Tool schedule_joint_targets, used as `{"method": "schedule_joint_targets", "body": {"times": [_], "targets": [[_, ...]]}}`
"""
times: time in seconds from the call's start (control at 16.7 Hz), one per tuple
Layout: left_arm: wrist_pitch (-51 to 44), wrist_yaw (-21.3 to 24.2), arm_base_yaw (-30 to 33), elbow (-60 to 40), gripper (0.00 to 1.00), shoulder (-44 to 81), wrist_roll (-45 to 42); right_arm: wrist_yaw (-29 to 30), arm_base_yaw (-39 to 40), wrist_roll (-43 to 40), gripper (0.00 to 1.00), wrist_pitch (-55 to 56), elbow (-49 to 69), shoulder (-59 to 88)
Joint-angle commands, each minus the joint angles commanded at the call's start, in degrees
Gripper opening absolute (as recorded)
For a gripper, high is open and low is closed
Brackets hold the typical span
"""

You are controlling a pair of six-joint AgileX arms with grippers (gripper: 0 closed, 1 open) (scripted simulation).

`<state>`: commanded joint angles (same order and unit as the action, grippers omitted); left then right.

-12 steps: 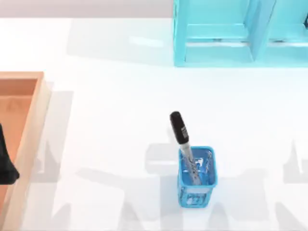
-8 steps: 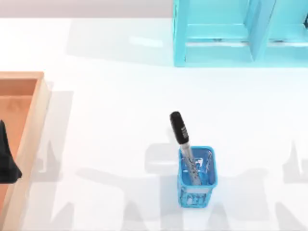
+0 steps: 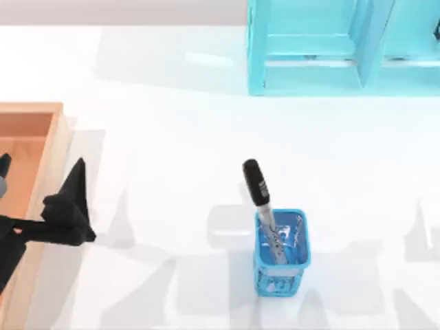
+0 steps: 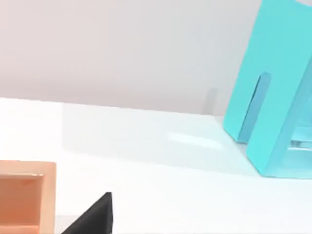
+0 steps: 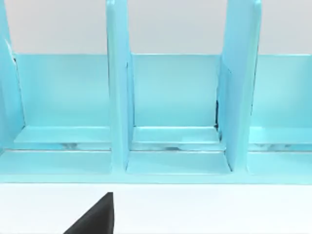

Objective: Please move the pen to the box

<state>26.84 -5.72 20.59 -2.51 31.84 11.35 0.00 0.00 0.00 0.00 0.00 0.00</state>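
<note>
My left arm's fingers [image 3: 41, 185] are spread wide and empty above the tan-rimmed wooden box [image 3: 56, 141]; well to their right, the black-capped silver pen [image 3: 260, 196] leans in the blue mesh basket [image 3: 282, 265].

Bright even light; soft grey shadows on table [image 3: 172, 137].

A glossy white table [image 3: 172, 124] spreads across the scene, catching soft grey shadows and a pale sheen. At its far edge stands a cyan shelf unit [image 3: 344, 48] with upright dividers forming open compartments. Behind the table rises a plain, light grey wall [image 4: 122, 48], evenly lit
</note>
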Motion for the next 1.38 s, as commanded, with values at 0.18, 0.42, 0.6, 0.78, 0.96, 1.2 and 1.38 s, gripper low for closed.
{"method": "schedule_joint_targets", "body": {"times": [0.18, 0.42, 0.6, 0.78, 0.96, 1.2, 1.38], "targets": [[12.69, -2.92, 9.76, -0.96, 1.00, 15.32, 5.51, 0.00, 0.00, 0.00, 1.00, 0.00, 0.00, 0.00], [28.98, -6.68, 22.42, -2.07, 1.00, 35.55, 12.71, 0.00, 0.00, 0.00, 1.00, 0.00, 0.00, 0.00], [39.59, -9.14, 30.69, -2.74, 1.00, 48.79, 17.54, 0.00, 0.00, 0.00, 1.00, 0.00, 0.00, 0.00], [47.89, -11.10, 37.10, -3.27, 1.00, 59.33, 21.46, 0.00, 0.00, 0.00, 1.00, 0.00, 0.00, 0.00], [53.05, -12.40, 40.93, -3.65, 1.00, 65.63, 23.99, 0.00, 0.00, 0.00, 1.00, 0.00, 0.00, 0.00], [54.56, -12.80, 41.98, -3.79, 1.00, 67.33, 24.74, 0.00, 0.00, 0.00, 1.00, 0.00, 0.00, 0.00], [54.42, -12.72, 41.77, -3.56, 1.00, 67.19, 24.67, 0.00, 0.00, 0.00, 1.00, 0.00, 0.00, 0.00]]}}
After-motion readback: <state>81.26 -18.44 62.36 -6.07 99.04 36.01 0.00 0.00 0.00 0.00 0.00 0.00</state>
